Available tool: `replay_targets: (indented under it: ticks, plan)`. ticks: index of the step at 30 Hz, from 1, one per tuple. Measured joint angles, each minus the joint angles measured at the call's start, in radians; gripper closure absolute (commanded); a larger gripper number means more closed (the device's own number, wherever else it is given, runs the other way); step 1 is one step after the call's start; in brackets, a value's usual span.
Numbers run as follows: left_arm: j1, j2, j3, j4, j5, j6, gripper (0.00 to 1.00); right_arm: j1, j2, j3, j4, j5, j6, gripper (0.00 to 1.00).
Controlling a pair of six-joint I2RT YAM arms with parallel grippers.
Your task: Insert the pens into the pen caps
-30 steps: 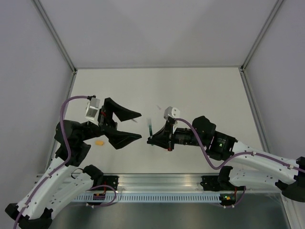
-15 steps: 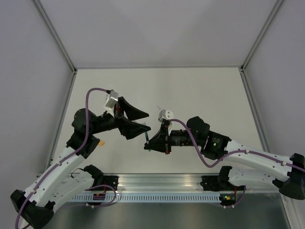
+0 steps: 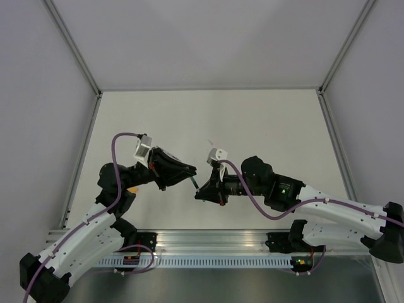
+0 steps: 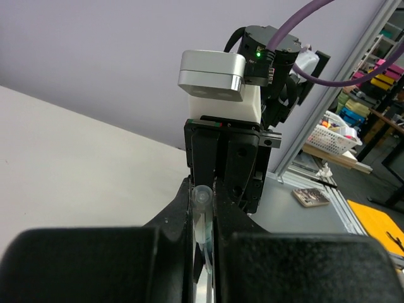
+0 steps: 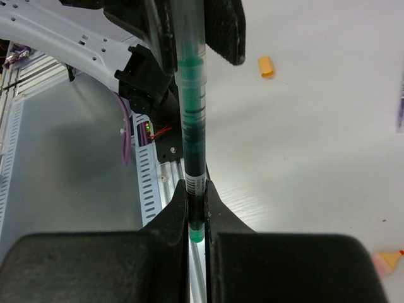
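Item: green pen [image 5: 191, 120], dark barrel with a teal band, hanging above the table [image 5: 315, 126] and bridging the two arms.
Holder one: right gripper [image 5: 196, 189], clenching the pen's green tail end.
Holder two: left gripper [image 4: 203, 208], pinching the opposite translucent end [image 4: 201, 194], jaws pressing flat against it.
Step in hand, as judged: seating this pen in its cap. Whether the translucent piece is the cap, or is fully home, is not showing.
Also listed: orange cap [image 5: 266, 65], lying loose on the table, well apart.
Next move is calling for a straight push along the barrel, both grips in line.
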Motion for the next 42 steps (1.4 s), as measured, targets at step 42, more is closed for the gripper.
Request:
replay_targets:
  ticks: [42]
  plan:
    - [0.031, 0.135, -0.247, 0.742, -0.190, -0.232, 0.98, 0.007, 0.128, 0.172, -0.092, 0.060, -0.064, 1.00]
